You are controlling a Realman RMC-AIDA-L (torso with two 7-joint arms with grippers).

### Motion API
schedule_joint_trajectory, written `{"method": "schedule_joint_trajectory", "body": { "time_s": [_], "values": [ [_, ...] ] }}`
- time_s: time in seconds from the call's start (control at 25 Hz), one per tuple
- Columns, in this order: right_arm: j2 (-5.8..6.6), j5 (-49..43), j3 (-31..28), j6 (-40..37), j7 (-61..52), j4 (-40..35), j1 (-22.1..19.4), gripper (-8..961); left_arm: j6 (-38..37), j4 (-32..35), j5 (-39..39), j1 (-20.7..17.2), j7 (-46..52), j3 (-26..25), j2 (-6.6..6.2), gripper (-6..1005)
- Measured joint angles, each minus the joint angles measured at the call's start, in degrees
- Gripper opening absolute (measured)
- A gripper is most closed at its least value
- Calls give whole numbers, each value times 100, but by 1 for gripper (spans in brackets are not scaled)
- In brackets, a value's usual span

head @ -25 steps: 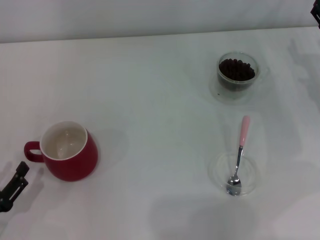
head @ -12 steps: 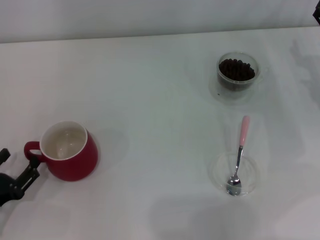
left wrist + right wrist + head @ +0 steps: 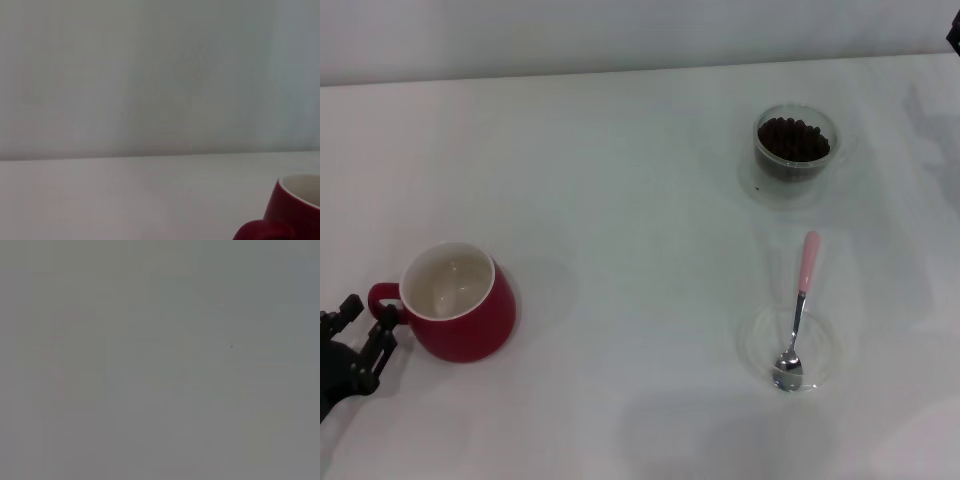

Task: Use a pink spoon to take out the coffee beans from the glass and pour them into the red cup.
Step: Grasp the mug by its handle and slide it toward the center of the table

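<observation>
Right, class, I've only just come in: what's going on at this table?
The left gripper, open, sits beside the red cup, close to its handle. The pink spoon lies untouched, its bowl in a clear dish. The coffee beans are all in the glass; the cup looks empty.

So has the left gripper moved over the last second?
Yes. The left gripper has moved up from the near-left corner toward the red cup; its fingers now flank the cup's loop handle. The cup itself hasn't shifted.
</observation>
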State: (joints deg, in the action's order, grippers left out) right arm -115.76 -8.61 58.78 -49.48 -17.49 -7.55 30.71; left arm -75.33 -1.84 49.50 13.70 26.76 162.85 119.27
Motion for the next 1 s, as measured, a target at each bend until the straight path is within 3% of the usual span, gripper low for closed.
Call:
{"method": "schedule_joint_trajectory", "body": {
  "time_s": [0.16,0.48,0.72,1.0],
  "values": [
    [-6,0,1,0,0,0,-2,845,1,0,19,43,-94,-22,-6,483],
    [-17,0,26,0,-94,10,-30,845,11,-36,1,159,-175,1,-18,406],
    [-16,0,46,-103,-293,10,-94,845,41,40,-1,143,-423,1,-4,260],
    [-16,0,52,-146,-316,9,-119,844,40,126,-2,137,-452,1,8,186]
  ]
}}
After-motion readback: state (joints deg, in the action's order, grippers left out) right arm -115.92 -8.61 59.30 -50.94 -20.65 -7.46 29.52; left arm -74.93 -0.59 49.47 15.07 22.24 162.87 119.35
